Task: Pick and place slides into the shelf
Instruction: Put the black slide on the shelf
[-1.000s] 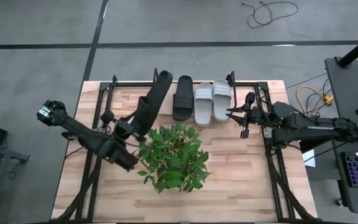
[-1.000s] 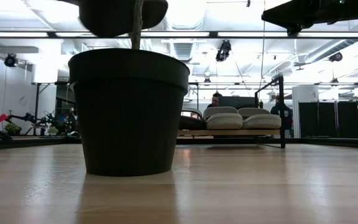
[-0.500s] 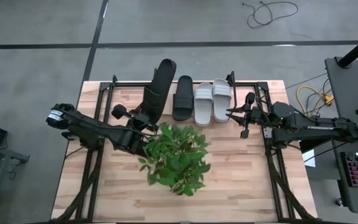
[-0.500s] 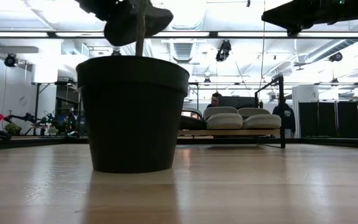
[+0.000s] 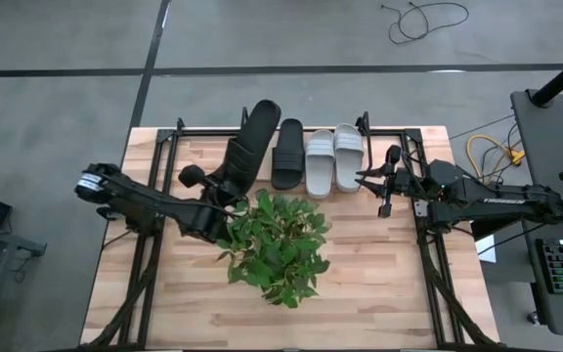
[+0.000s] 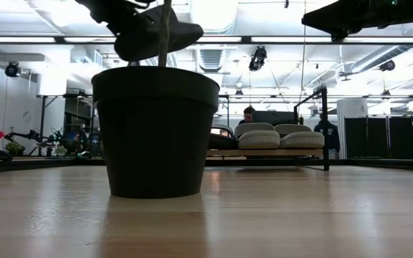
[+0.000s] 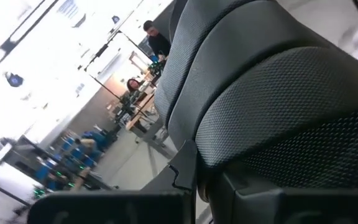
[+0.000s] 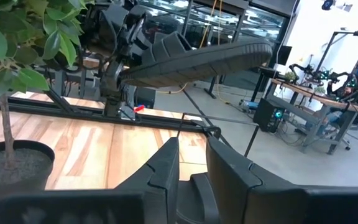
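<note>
- Looking down from above, the left gripper [image 5: 225, 188] is clamped on a black slide [image 5: 247, 147], held up in the air. Three slides [image 5: 319, 156] already sit side by side on the shelf [image 5: 176, 129] just ahead of it. The right gripper [image 5: 371, 192] waits beside them (I cannot tell if its fingers are apart).
- At table height, the plant pot [image 6: 156, 129] hides only the left end of the shelf.
- Up close, the held slide [image 7: 253, 106] fills the left wrist view.
- I think the last slide is being carried over. Next, lower it into the free spot.

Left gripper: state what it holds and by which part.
The left gripper is shut on a black slide, gripping one end. The right gripper holds nothing.
</note>
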You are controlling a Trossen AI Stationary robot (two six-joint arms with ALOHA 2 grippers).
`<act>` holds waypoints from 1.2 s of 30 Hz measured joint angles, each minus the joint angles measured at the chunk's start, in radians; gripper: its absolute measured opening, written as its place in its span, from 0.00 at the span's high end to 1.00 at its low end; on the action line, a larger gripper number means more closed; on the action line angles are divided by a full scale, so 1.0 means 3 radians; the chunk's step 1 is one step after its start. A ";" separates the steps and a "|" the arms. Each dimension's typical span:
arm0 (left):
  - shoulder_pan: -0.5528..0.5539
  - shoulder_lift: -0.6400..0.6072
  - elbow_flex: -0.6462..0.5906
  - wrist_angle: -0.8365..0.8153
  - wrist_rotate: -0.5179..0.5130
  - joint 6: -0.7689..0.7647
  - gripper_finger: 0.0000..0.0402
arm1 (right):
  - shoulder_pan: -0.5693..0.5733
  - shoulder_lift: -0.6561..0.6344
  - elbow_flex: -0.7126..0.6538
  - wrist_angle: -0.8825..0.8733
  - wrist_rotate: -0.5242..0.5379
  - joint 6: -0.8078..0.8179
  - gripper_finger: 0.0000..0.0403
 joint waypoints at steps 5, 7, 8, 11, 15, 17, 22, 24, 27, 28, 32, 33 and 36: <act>0.0000 -0.0022 -0.0035 0.0014 0.0035 0.0484 1.00 | 0.0000 0.0000 0.0000 -0.0008 0.0000 0.0000 0.83; 0.0000 -0.0010 -0.0042 0.0024 0.0023 0.0595 1.00 | 0.0000 -0.0001 -0.0003 -0.0008 0.0000 0.0000 0.82; 0.0000 0.0000 -0.0057 0.0023 0.0020 0.0616 1.00 | 0.0000 0.0000 -0.0004 -0.0008 -0.0001 0.0000 0.82; 0.0000 0.0056 -0.0098 0.0038 -0.0047 0.0604 1.00 | 0.0000 0.0000 -0.0005 -0.0008 -0.0001 0.0001 0.81; -0.0001 0.0143 -0.0106 0.0192 -0.0125 0.0602 1.00 | 0.0000 0.0000 -0.0006 -0.0008 -0.0001 0.0001 0.81; 0.0011 0.0220 -0.0106 0.0238 -0.0125 0.0601 1.00 | 0.0000 -0.0001 -0.0006 -0.0009 0.0000 0.0001 0.82; 0.0029 0.0458 -0.0107 0.0273 -0.0124 0.0598 1.00 | 0.0000 0.0000 -0.0020 -0.0012 0.0000 0.0001 0.83; 0.0029 0.0562 -0.0107 0.0273 -0.0124 0.0596 1.00 | 0.0000 0.0000 -0.0022 -0.0011 0.0000 0.0001 0.83; 0.0055 0.0692 -0.0107 0.0273 -0.0124 0.0596 1.00 | 0.0000 -0.0001 -0.0026 -0.0009 0.0000 -0.0001 0.82; 0.0075 0.0725 -0.0107 0.0273 -0.0124 0.0595 1.00 | 0.0000 0.0000 -0.0028 -0.0010 0.0000 0.0000 0.81; 0.0142 0.0783 -0.0107 0.0272 -0.0123 0.0591 1.00 | 0.0000 -0.0001 -0.0032 -0.0009 0.0000 -0.0001 0.81; 0.0159 0.0783 -0.0107 0.0273 -0.0123 0.0590 1.00 | 0.0000 0.0000 -0.0032 -0.0009 0.0000 -0.0001 0.81; 0.0218 0.0759 -0.0094 0.0283 -0.0116 0.0499 1.00 | 0.0000 0.0000 -0.0038 -0.0009 0.0000 -0.0003 0.82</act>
